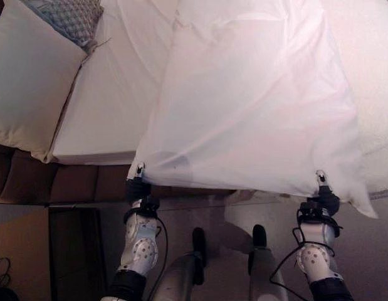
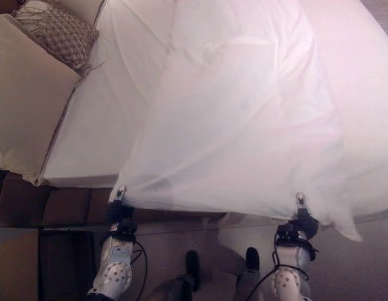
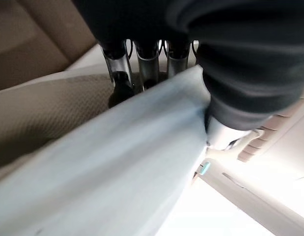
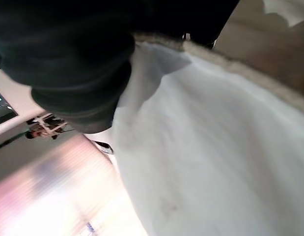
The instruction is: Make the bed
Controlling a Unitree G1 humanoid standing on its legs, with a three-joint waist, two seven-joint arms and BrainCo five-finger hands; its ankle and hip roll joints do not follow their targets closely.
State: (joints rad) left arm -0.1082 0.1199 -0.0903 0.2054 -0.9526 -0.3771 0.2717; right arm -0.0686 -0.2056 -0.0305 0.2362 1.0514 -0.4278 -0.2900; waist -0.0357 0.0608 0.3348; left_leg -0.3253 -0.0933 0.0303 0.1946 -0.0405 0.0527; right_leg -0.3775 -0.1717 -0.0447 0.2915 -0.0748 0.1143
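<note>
1. My left hand [image 1: 138,188] and right hand [image 1: 324,199] each pinch the near edge of the white sheet [image 1: 250,106], fingers clenched on cloth.
2. The sheet hangs lifted over the bed [image 1: 112,94], its far part draped on the mattress; the pillows [image 1: 31,69] lie at my left.
3. Risk: uneven pulling could skew the sheet, or the thin hem could slip from one hand and fall crumpled.

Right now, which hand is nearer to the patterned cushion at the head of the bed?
Left. The left hand grips the white sheet at the corner on the patterned cushion's side; the right hand grips the opposite corner, farther away.
</note>
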